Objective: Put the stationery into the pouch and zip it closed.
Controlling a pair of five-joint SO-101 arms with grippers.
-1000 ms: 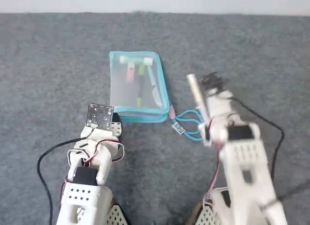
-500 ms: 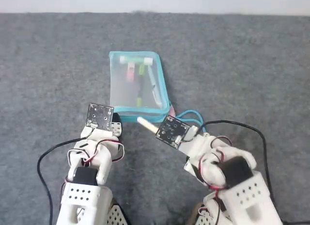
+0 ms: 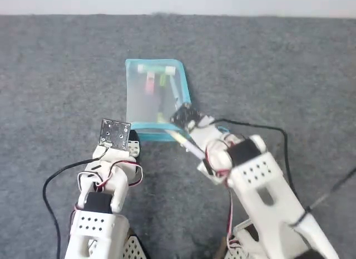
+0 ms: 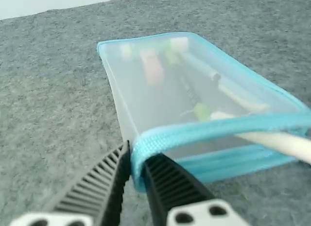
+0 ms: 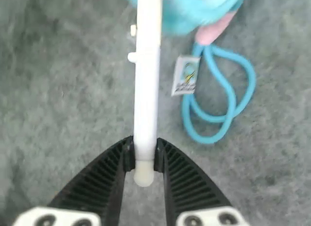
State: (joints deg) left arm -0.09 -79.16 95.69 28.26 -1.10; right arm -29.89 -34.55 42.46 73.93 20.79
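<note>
A translucent pouch (image 3: 151, 97) with cyan trim lies on the grey carpet, holding pink, green and white stationery. My left gripper (image 3: 134, 144) is shut on the near left corner of its cyan zipper edge (image 4: 194, 132), seen between the black fingers (image 4: 167, 180) in the left wrist view. My right gripper (image 5: 144, 158) is shut on the back end of a white pen (image 5: 146, 85). The pen (image 3: 182, 140) points at the pouch's near opening, and its front end (image 4: 274, 141) lies inside the mouth. My right gripper (image 3: 196, 150) sits just in front of the pouch's near right corner.
A cyan loop strap (image 5: 221, 104) with a small tag (image 5: 185, 76) and a pink pull tab (image 5: 214, 30) trails from the pouch's near right corner, beside the pen. Grey carpet (image 3: 289, 69) runs open to both sides and behind the pouch.
The right arm swung in from the pouch's right, where it held the pen raised, and turned the pen toward the pouch's near opening. The left arm kept still on the corner.
</note>
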